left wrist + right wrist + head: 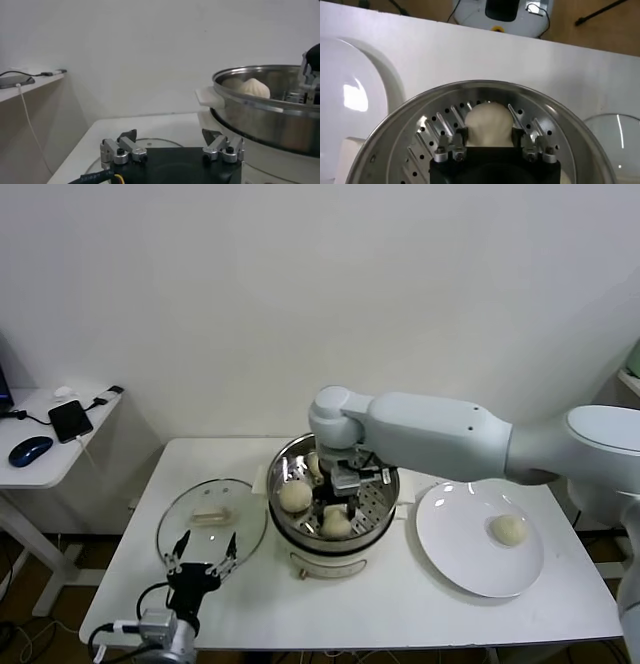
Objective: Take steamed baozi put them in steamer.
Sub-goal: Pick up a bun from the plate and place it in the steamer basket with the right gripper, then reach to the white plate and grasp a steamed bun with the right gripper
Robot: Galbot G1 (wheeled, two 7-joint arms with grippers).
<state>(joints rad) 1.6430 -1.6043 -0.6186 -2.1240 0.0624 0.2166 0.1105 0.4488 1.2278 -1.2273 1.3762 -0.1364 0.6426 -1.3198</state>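
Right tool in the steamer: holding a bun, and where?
Cannot tell for sure: the right tool straddles the sides of a cream-white dough bun resting on the perforated tray of the shiny steel steamer. Left tool holds nothing.

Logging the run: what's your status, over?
Right gripper inside steamer, straddling a baozi, grip unclear. Left gripper open, idle by glass lid. One baozi on plate. Nothing blocking.

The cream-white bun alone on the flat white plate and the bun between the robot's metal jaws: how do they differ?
The plate bun lies alone on the flat white plate; the jaw bun sits on the perforated tray of the shiny steel steamer, among other buns. The right gripper straddles it; nothing is near the plate bun. Both are smooth, cream-white domes.
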